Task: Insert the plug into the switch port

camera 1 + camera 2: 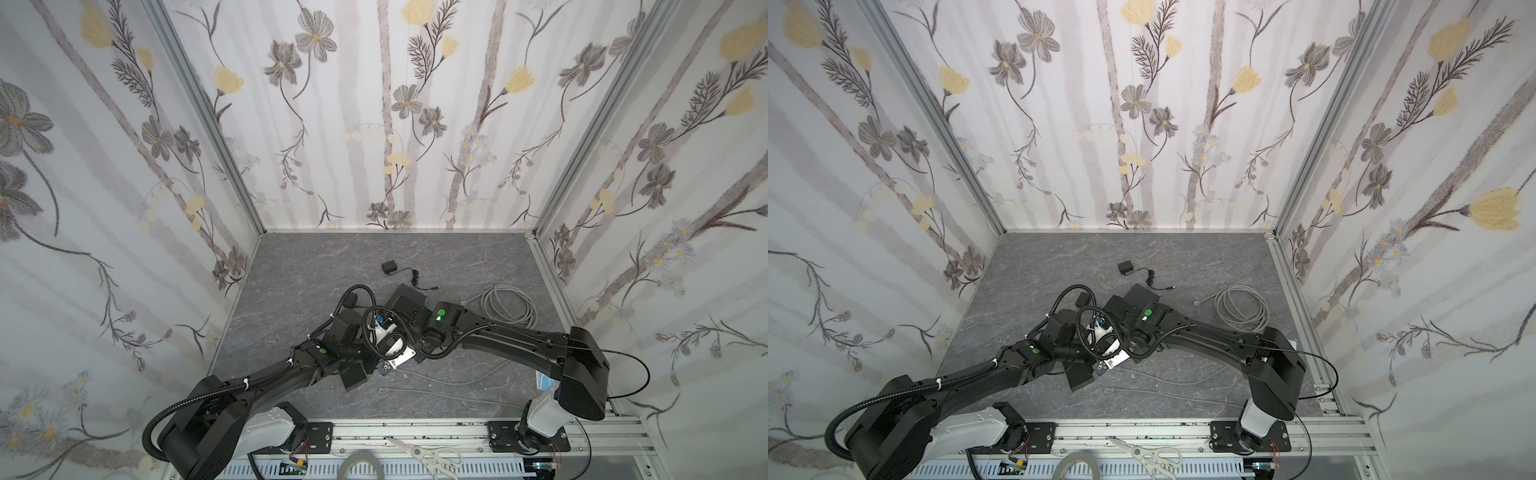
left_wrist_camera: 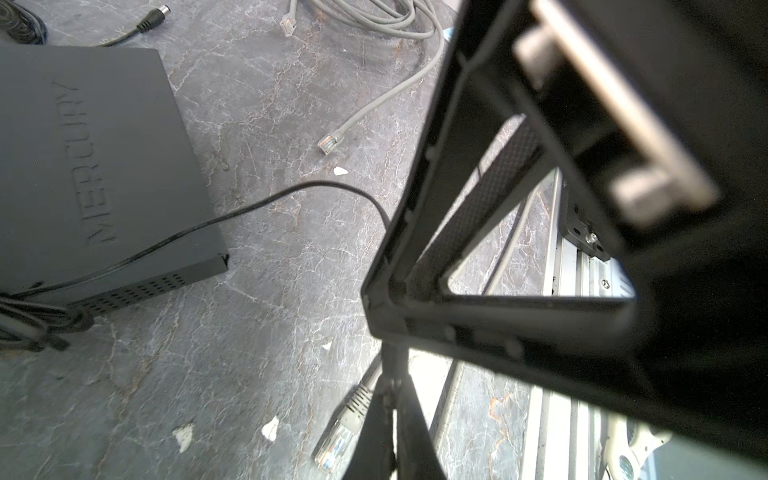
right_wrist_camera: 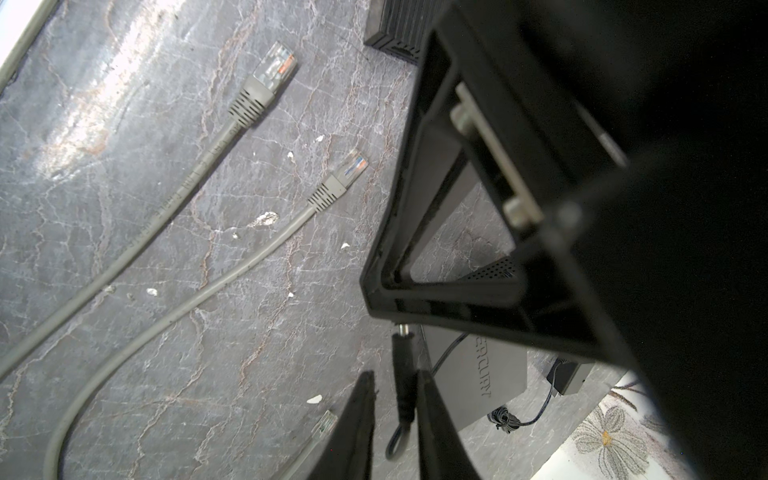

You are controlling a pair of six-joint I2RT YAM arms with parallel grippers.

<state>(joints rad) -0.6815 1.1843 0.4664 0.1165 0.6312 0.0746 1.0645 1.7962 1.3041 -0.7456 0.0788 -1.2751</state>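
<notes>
Right tool (image 3: 396, 376) open around black barrel power plug (image 3: 404, 357), just beside dark grey flat MERCURY switch box (image 3: 490, 374), 12 o'clock of tabletop (image 1: 291, 270) centre. Left tool (image 2: 390, 374) pressed together on the plug. Risks: plug pivoting in the pinch; unbraced switch sliding.

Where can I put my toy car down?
Bare grey marbled tabletop along the left wall, and between the back wall and the small black power adapter. Crowded middle and right: flat black switch box, robot arms, coiled grey cable.
</notes>
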